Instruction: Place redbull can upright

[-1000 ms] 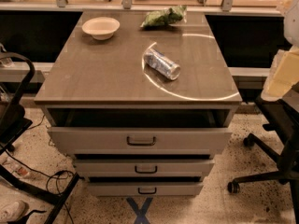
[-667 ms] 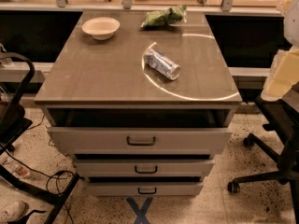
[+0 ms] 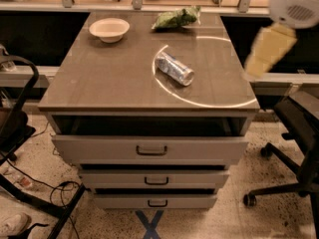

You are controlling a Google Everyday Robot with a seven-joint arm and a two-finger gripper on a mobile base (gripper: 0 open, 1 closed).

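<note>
The redbull can point(image 3: 174, 68) lies on its side on the grey-brown tabletop point(image 3: 109, 78), right of centre, with its silver top pointing toward the front right. It sits inside a bright circular light ring. My gripper point(image 3: 265, 51) is a blurred cream shape under a white rounded arm part point(image 3: 295, 4) at the upper right. It hangs in the air over the table's right edge, well to the right of the can and not touching it.
A cream bowl point(image 3: 109, 29) stands at the back left and a green leafy bag point(image 3: 177, 18) at the back centre. The cabinet has three drawers point(image 3: 151, 150) below, the top one slightly open. A black office chair point(image 3: 294, 133) stands on the right and a black frame point(image 3: 20, 133) on the left.
My gripper and arm have moved up and to the left from the right edge, toward the table. The can, bowl and bag have not moved.
</note>
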